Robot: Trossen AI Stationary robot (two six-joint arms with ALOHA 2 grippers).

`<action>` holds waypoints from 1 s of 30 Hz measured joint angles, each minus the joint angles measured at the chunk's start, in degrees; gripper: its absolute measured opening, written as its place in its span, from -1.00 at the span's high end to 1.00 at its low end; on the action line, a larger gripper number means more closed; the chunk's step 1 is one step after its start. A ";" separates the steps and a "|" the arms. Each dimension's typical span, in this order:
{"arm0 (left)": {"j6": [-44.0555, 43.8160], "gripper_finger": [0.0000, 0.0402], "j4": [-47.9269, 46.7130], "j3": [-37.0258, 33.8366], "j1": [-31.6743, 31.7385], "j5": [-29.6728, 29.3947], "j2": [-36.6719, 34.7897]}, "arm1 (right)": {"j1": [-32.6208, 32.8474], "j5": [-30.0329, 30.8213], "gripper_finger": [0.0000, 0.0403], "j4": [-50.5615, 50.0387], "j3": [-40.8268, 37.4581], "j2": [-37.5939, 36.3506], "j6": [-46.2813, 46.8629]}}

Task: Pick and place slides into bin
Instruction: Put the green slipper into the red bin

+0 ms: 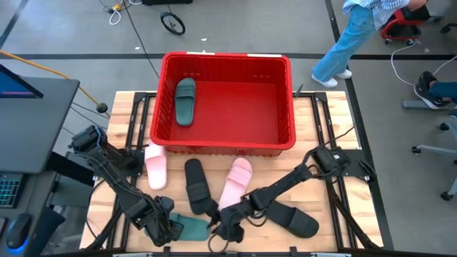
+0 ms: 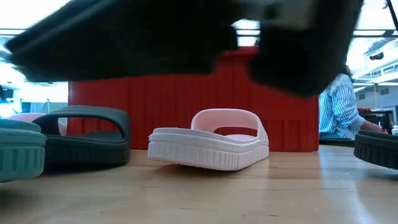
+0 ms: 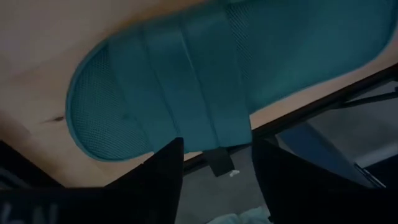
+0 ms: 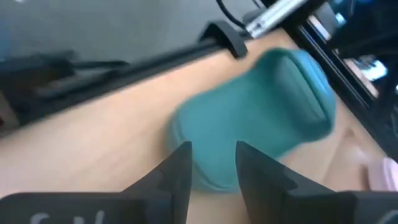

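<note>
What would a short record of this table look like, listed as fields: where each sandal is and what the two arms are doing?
bin: red crate at the table's far side
in bin: one dark green slide
on table: second green slide, two pink slides, two black slides
left end effector: open, at the near green slide
right end effector: open, beside the same slide

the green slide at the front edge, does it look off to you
No: the dark green slide lies at the table's near edge, but not overhanging it in the left wrist view. Both the left gripper and right gripper crowd it, jaws open.
</note>
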 joint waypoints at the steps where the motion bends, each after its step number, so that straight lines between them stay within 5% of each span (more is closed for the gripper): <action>1: 0.00 0.04 0.21 0.00 0.12 0.00 0.00 | -0.16 1.35 0.36 -0.27 0.88 0.92 -0.19; 15: 1.47 0.08 2.11 0.00 0.33 -0.03 0.01 | -0.07 -2.35 0.11 -12.05 7.65 3.00 -5.97; 30: 2.45 0.09 2.14 0.00 0.42 -0.04 0.02 | -1.75 -5.05 -0.03 -8.40 7.45 4.78 -8.80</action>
